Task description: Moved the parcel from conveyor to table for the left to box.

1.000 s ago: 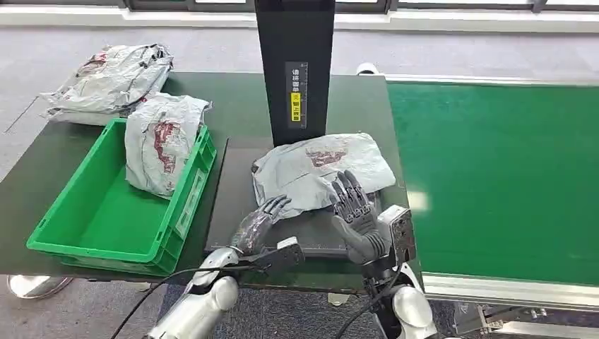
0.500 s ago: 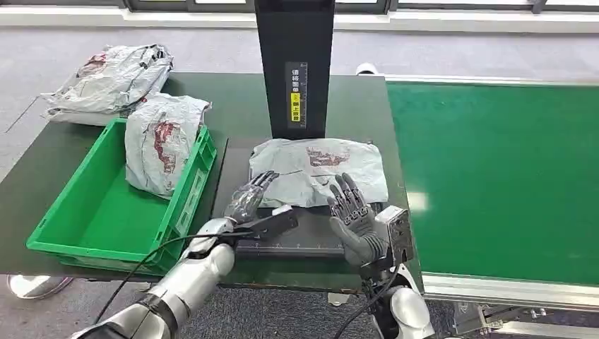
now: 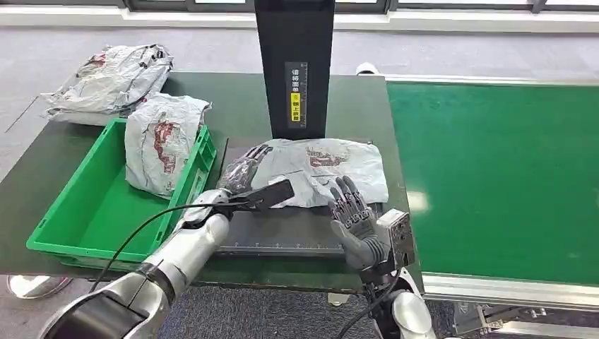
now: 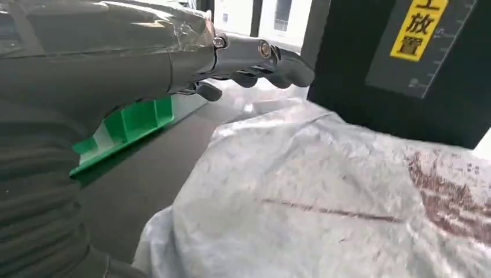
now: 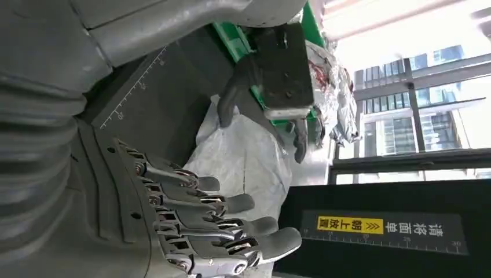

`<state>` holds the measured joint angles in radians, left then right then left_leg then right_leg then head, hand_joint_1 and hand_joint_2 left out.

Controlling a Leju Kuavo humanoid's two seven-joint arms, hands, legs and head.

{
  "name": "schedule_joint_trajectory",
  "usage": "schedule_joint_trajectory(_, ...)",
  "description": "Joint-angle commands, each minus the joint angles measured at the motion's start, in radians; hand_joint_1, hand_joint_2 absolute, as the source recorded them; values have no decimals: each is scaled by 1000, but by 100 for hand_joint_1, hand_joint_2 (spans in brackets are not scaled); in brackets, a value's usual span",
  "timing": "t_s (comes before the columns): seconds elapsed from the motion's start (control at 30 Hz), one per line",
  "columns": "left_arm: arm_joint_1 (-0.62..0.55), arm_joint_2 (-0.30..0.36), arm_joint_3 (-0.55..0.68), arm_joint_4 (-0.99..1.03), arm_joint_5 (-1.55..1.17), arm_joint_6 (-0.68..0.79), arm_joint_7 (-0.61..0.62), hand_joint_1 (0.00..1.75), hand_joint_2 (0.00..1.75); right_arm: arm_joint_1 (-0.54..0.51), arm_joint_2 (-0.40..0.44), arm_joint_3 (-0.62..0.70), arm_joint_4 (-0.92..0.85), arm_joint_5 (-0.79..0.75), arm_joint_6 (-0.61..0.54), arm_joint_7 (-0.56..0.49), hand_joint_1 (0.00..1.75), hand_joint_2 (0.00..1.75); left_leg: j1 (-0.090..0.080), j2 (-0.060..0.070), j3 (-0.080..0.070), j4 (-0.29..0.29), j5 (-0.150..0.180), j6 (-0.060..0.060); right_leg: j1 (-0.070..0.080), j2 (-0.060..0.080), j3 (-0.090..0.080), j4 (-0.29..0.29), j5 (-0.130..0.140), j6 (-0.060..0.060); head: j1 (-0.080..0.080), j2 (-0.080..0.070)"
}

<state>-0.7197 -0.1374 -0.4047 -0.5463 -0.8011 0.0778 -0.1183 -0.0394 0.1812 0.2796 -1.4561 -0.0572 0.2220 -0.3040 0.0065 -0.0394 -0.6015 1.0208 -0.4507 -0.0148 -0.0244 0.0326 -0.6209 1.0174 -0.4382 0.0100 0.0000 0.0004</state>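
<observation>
A grey plastic parcel (image 3: 318, 168) with a red print lies flat on the dark scale plate (image 3: 282, 233), right in front of the black pillar (image 3: 295, 67). My left hand (image 3: 244, 168) reaches over the parcel's left edge with its fingers stretched out and holds nothing. The left wrist view shows those fingers (image 4: 255, 58) above the crinkled parcel (image 4: 324, 197), apart from it. Just short of the parcel's near edge, my right hand (image 3: 353, 212) stands open with fingers spread. In the right wrist view the right hand (image 5: 191, 214) sits clear of the parcel (image 5: 249, 162).
A green bin (image 3: 92, 212) stands left of the plate with another parcel (image 3: 159, 141) leaning on its far wall. More parcels (image 3: 109, 78) are piled at the table's back left. The green conveyor (image 3: 494, 176) runs along the right.
My left hand has travelled forward along the parcel's left edge, the arm stretching out. The parcel has turned a little and lies straighter. My right hand has hardly moved.
</observation>
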Motion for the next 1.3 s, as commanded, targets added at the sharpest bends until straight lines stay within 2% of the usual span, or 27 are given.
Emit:
schedule_joint_trajectory(0.03,-67,-50,-127,181,-48,-21,20,0,175,-2,-3,-53,20,0,15,-7,0,175,0,0,2,-1,0,1,1,-4,3,-1,0,-1,0,0)
schedule_joint_trajectory(0.43,-58,-74,-188,247,-58,-166,29,0,175,-14,8,-44,41,7,29,-12,0,175,0,2,1,0,-1,0,1,-1,1,-1,0,-1,0,0)
schedule_joint_trajectory(0.47,-58,-77,-195,253,-61,-181,28,175,175,-13,7,-45,41,7,29,-12,0,175,1,3,3,-1,-1,0,2,-2,3,-2,0,-1,0,0)
schedule_joint_trajectory(0.83,-53,-80,-205,256,-48,-212,14,175,175,-6,1,-45,47,7,40,-23,0,175,0,4,5,-3,-1,0,1,-1,5,-3,0,-1,0,0)
schedule_joint_trajectory(1.03,-43,-73,-221,260,-53,-180,29,175,175,-19,5,-46,62,6,48,-32,0,175,0,4,5,-2,-1,0,1,0,5,-2,0,-1,0,0)
schedule_joint_trajectory(1.13,-36,-60,-201,252,-36,-141,24,175,175,-19,6,-50,58,5,50,-34,0,175,0,4,4,-2,-1,0,1,1,4,-2,0,-1,0,0)
schedule_joint_trajectory(1.23,-79,-55,-128,223,39,-49,-49,175,175,-4,8,-68,32,6,46,-35,0,175,1,6,5,-2,-1,0,2,0,5,-3,1,-1,0,0)
schedule_joint_trajectory(1.3,-129,-34,-68,159,88,69,-94,175,175,12,7,-92,6,12,20,-41,0,175,1,3,1,0,0,0,1,-1,1,0,0,-1,0,0)
